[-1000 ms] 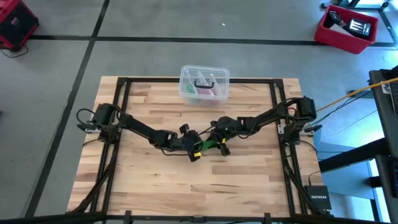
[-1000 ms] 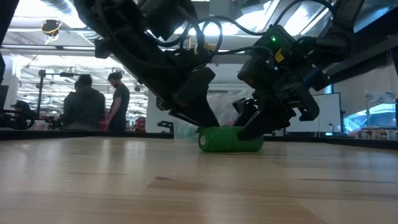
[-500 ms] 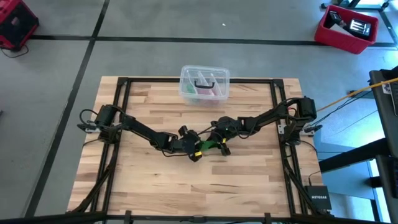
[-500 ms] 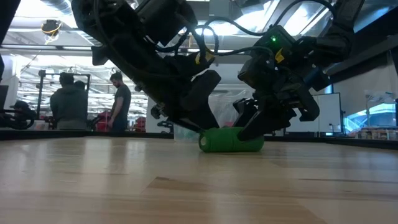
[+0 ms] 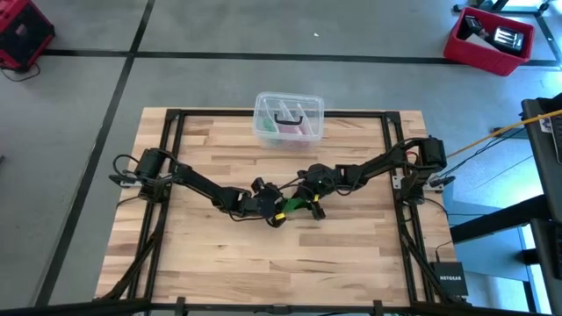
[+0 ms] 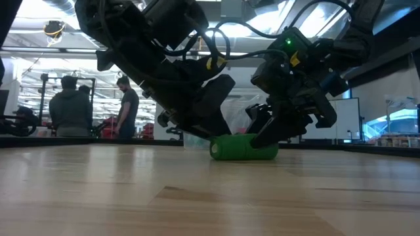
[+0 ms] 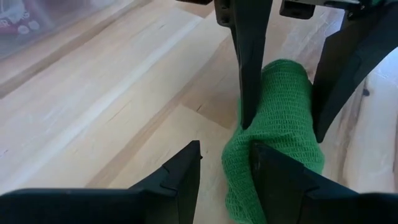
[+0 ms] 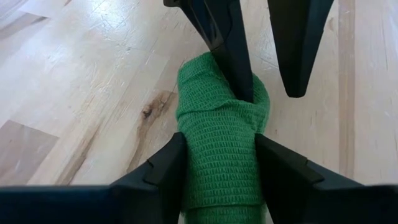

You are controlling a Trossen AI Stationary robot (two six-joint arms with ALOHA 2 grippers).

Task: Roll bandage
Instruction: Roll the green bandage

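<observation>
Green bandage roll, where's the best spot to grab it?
Take the bandage around its middle, coming down from above with a finger on each rounded side. It lies on its side on the table, so the long curved flanks are free while the underside is not. It looks soft, so a gentle squeeze is probably enough. The right end effector straddles it this way.
</observation>
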